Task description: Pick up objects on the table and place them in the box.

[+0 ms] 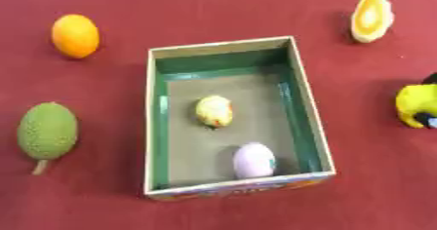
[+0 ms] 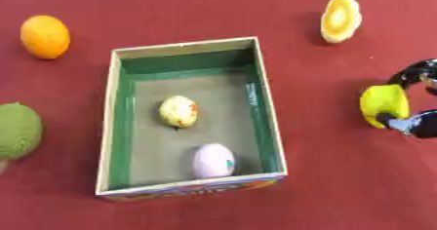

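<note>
Fingers of the right hand [image 2: 416,100] curl round a yellow object [image 2: 383,103] on the red surface [image 2: 341,175], right of the box [image 2: 267,122] holding two round objects.

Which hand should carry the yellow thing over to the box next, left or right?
Right. The right hand is already at the table's right edge with its fingers curled round the yellow object, just right of the box. The left hand shows in neither view.
</note>
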Controlling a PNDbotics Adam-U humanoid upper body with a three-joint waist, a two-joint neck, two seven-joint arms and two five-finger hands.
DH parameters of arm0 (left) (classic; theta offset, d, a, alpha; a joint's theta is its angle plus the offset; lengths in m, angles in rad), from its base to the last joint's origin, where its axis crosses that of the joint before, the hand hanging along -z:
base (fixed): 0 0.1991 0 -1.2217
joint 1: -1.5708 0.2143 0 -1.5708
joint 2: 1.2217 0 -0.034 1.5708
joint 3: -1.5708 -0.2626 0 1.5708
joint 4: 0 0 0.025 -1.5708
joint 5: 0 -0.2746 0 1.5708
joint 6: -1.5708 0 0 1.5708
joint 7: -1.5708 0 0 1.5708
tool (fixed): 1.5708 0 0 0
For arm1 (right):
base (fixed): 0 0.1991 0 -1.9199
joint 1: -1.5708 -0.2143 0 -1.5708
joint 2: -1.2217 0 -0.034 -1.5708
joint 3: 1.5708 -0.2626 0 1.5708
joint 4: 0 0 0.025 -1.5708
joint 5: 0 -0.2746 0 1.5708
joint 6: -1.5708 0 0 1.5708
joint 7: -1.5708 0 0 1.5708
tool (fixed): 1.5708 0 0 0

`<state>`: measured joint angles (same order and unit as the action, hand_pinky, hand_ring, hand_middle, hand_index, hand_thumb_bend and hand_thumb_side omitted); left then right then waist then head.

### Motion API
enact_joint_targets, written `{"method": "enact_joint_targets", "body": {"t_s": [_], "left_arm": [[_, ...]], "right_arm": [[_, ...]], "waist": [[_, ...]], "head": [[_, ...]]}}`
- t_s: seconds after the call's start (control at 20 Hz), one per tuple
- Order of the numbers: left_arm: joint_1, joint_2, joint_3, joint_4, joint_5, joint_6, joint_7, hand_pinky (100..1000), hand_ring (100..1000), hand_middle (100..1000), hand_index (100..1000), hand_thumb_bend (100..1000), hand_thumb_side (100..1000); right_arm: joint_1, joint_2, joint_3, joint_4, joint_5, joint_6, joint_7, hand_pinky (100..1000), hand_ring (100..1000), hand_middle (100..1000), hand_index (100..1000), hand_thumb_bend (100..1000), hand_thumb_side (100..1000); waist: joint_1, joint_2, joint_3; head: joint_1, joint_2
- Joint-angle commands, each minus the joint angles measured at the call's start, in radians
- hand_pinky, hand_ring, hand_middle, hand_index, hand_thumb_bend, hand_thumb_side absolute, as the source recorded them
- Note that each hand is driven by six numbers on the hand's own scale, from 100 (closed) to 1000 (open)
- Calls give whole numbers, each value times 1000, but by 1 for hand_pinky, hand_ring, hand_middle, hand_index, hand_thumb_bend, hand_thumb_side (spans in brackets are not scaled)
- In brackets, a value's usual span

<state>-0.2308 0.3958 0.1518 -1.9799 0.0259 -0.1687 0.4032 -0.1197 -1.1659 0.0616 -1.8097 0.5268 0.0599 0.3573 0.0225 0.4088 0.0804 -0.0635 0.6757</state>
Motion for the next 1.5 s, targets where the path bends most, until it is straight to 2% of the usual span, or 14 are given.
{"method": "enact_joint_targets", "body": {"t_s": [0.05,0.3,0.45,0.6,0.8,1.1,1.5], "left_arm": [[-10,14,4,-20,3,-1,-3,746,610,599,807,100,552],[-9,13,5,-20,2,-2,-3,747,610,599,807,100,549],[-8,14,6,-20,0,-2,-2,747,610,598,807,100,546],[-8,16,4,-20,-2,-3,-4,747,610,598,807,100,542],[-11,19,-2,-20,-3,-4,-10,748,611,598,807,100,539],[-19,24,-11,-20,-1,-4,-22,748,612,597,807,100,533],[-28,33,-22,-20,1,-4,-37,748,612,596,806,100,527]], "right_arm": [[-10,-21,-16,-39,-40,-5,-35,802,710,557,727,117,452],[-10,-26,-17,-102,-83,-6,-81,794,685,557,726,100,389],[-14,-31,-22,-163,-85,-9,-92,797,687,570,737,100,386],[-48,-48,-8,-187,-79,-42,-108,801,693,574,734,100,410],[-123,-79,52,-190,-84,-104,-122,805,699,572,729,100,420],[-261,-94,180,-190,-109,-191,-119,803,702,584,729,100,447],[-458,-48,298,-190,-96,-297,-20,799,714,600,739,124,495]], "waist": [[-5,-20,0],[-13,-28,0],[-19,-35,0],[-27,-45,4],[-41,-60,13],[-63,-83,39],[-91,-116,63]], "head": [[2,-11],[4,-8],[3,-5],[-1,0],[-12,6],[-26,18],[-45,33]]}}
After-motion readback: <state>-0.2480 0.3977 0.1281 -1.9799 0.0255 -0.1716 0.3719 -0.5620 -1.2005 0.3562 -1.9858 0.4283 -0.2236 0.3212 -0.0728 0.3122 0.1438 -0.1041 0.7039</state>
